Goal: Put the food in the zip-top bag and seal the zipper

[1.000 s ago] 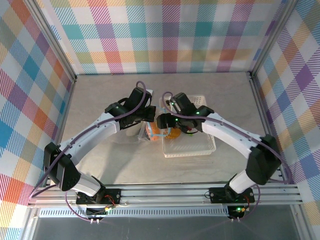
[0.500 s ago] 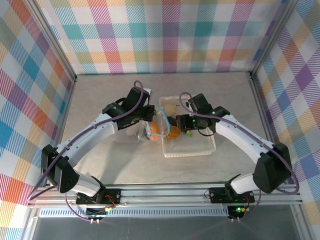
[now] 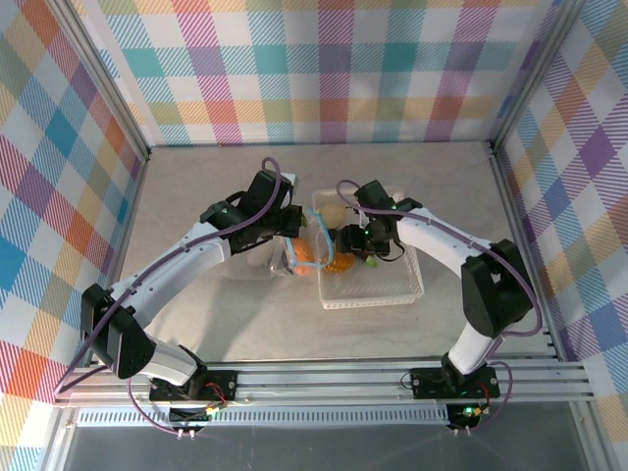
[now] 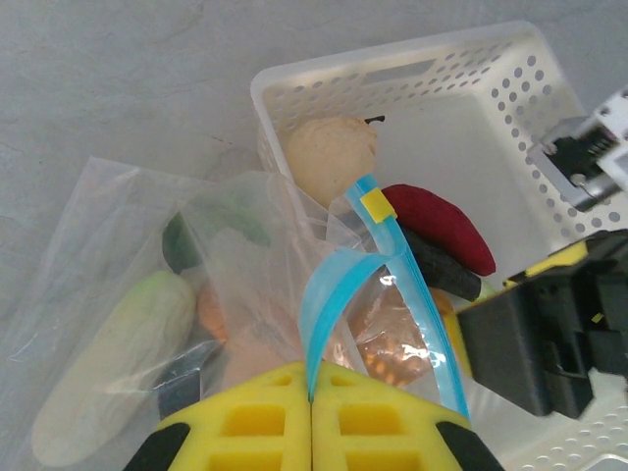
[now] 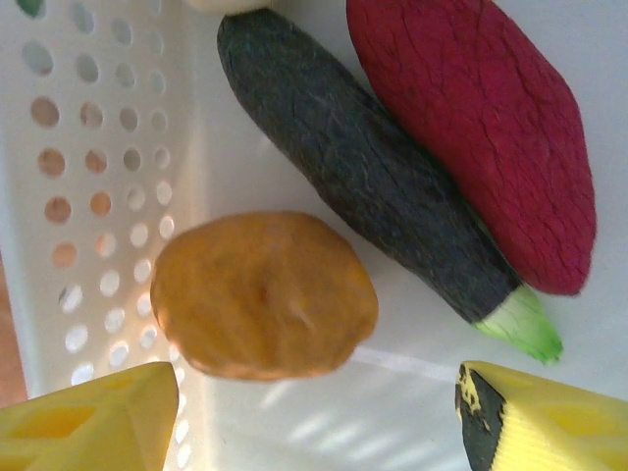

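Right wrist: right gripper [image 5: 314, 422], back from the zip-top bag [image 4: 118, 255], spreads over an orange bread piece [image 5: 263, 294], probably the next pick; left gripper [image 4: 311, 397] still pinches the zipper [image 4: 329, 285].

A pale grey, faintly marbled tabletop [image 3: 196, 186] is enclosed on three sides by panels printed with a pastel plaid (teal, purple, orange, yellow and pink on white): a back wall [image 3: 324, 69], a left wall [image 3: 49, 177] and a right wall [image 3: 589, 167]. The corners are framed by slanting aluminium posts [image 3: 110, 93]. Along the near edge a slotted aluminium rail [image 3: 324, 378] is laid across, and a dark grey floor [image 3: 324, 446] is seen below it. The scene is evenly lit, with soft shadows cast on the tabletop.
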### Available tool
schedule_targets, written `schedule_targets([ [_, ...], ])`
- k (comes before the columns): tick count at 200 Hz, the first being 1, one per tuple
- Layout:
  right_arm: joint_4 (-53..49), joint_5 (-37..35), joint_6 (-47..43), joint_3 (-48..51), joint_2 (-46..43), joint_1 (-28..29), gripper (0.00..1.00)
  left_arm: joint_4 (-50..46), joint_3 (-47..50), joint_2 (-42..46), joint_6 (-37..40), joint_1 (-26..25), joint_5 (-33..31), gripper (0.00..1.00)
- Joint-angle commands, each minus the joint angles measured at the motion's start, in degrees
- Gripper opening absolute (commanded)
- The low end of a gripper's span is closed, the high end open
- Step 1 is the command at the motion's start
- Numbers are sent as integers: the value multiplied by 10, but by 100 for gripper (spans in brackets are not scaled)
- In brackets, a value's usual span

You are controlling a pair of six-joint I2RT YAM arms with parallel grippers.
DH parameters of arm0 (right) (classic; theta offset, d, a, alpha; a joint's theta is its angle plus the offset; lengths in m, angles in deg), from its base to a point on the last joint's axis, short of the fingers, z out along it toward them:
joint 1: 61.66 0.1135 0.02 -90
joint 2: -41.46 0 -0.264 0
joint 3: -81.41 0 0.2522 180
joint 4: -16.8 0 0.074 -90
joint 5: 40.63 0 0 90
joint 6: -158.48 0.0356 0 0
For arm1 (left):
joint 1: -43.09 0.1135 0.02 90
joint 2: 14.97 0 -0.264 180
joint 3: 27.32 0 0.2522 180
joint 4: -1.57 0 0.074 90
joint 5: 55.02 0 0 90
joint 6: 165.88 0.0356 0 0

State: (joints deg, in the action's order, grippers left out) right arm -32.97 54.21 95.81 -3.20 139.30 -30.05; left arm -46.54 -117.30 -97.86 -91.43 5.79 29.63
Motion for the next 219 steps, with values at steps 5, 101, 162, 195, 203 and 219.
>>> schedule_targets([
  [5,5,-17,44,-32,26,14,75,6,1,5,2,6,6,7],
  [101,-47,-78,33,-75,119,41,75,11,14,14,4,10,8,7],
  [162,-76,-130,10,-2,40,44,75,13,17,18,3,12,11,7],
  [195,-65,-139,9,28,3,42,79,17,19,19,0,12,14,7],
  [203,-56,-136,9,32,-3,41,80,17,19,19,0,12,14,7],
  [219,-45,-134,10,32,-13,41,81,15,20,20,0,12,15,7],
])
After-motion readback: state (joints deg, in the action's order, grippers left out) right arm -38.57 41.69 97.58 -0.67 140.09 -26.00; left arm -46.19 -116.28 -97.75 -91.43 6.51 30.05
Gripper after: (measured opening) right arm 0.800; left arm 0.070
